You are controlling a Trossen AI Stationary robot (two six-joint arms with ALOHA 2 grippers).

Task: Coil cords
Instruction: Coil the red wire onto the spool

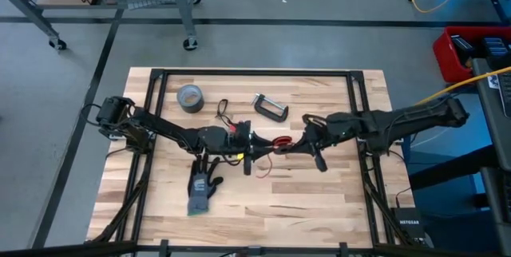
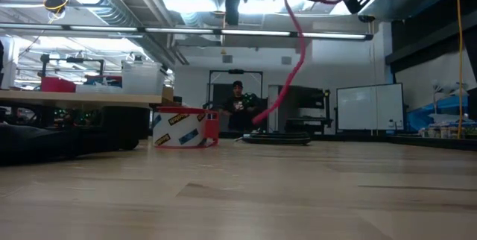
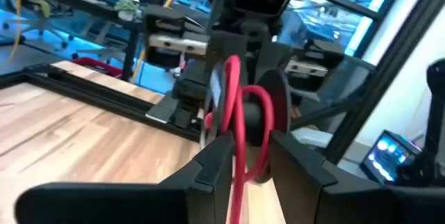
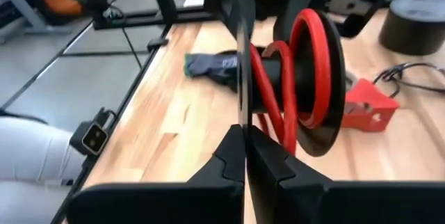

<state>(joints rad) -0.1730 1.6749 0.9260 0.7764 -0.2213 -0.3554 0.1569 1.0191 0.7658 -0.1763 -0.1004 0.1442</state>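
Dark fingers of the left gripper fill the near edge of the left wrist view, parted just enough that the red cord runs down between them; they are not gripping it. Beyond them that view shows the right arm's head facing it, with the cord looped around a dark spool. The right wrist view gives the other side: the right gripper has its fingers pressed together on a thin upright edge at the flat disc that closes the spool, and red turns wind around the dark core. It also shows a red object behind the spool, the grey glove farther off, and the black cord lying beside the red object.

From above, both arms reach inward and meet near the middle of the worktop, left gripper and right gripper facing each other with the red cord between them, raised off the wood. The duct-tape roll sits at about 10 o'clock from the left gripper, a C-clamp at 12 o'clock, the glove at 7 o'clock.

Only the low view shows the cord hanging in a slack curve from overhead, with a red-edged tape ring standing on the wood and a person far behind.
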